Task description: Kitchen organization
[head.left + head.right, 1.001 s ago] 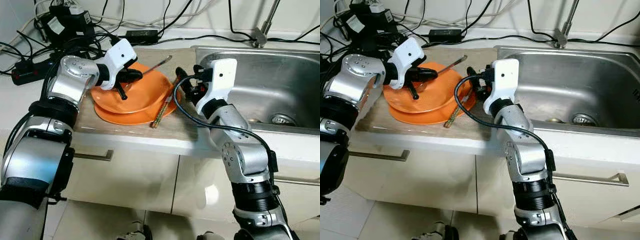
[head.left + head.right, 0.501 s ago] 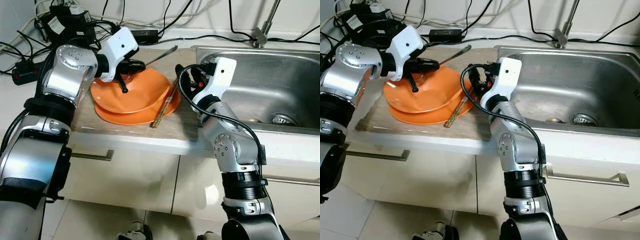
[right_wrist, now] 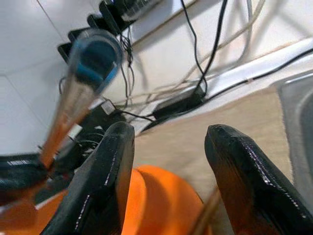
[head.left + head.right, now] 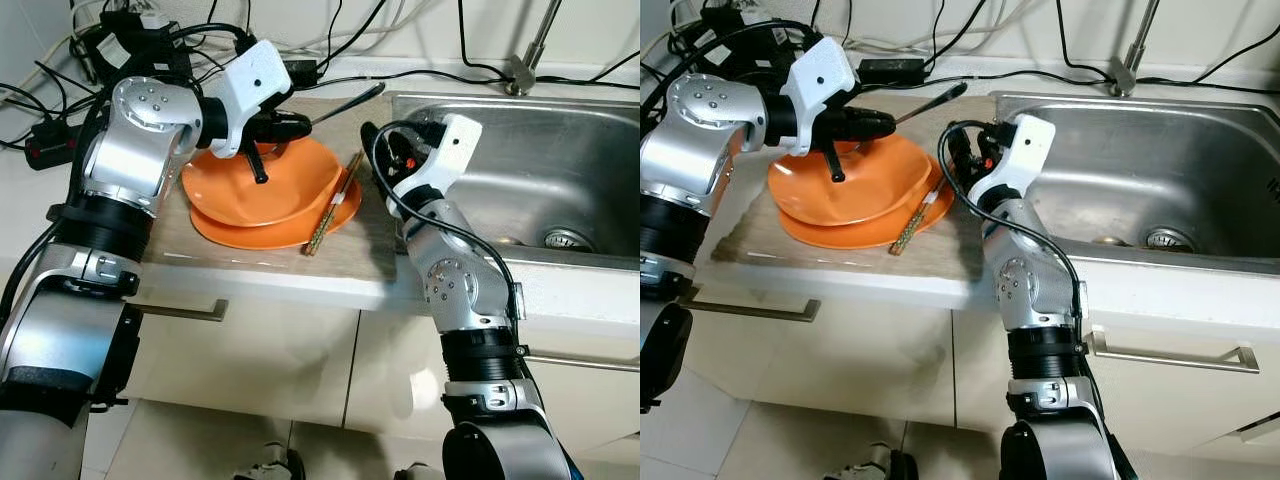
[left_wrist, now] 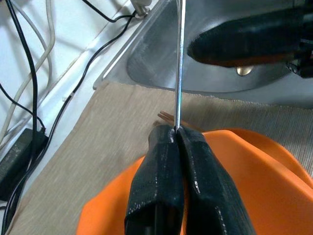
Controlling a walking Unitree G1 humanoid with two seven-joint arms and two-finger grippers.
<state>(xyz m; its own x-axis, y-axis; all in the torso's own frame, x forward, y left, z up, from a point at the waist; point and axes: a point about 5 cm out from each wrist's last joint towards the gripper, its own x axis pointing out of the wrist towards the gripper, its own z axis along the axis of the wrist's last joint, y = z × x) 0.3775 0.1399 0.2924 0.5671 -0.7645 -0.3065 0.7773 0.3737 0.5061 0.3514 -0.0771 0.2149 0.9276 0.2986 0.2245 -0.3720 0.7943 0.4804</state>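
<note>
Two stacked orange plates (image 4: 262,200) lie on a beige mat (image 4: 250,255) on the counter. My left gripper (image 4: 292,126) hovers over the plates, shut on a thin metal utensil (image 4: 346,104) whose free end points toward the sink; the left wrist view shows the rod (image 5: 179,63) pinched between the fingertips (image 5: 164,147). A pair of chopsticks (image 4: 334,203) leans on the plates' right rim. My right gripper (image 4: 384,158) is just right of them at the sink's edge, open with nothing between its fingers (image 3: 105,181).
A steel sink (image 4: 520,165) with a drain (image 4: 566,238) and a faucet (image 4: 530,50) is on the right. Cables, adapters and a power strip (image 4: 60,130) crowd the back left of the counter. A drawer handle (image 4: 185,312) is below the counter edge.
My left gripper has lifted the utensil and carried it to the right, toward the sink. My right arm has turned slightly beside the plates, its gripper still open.
</note>
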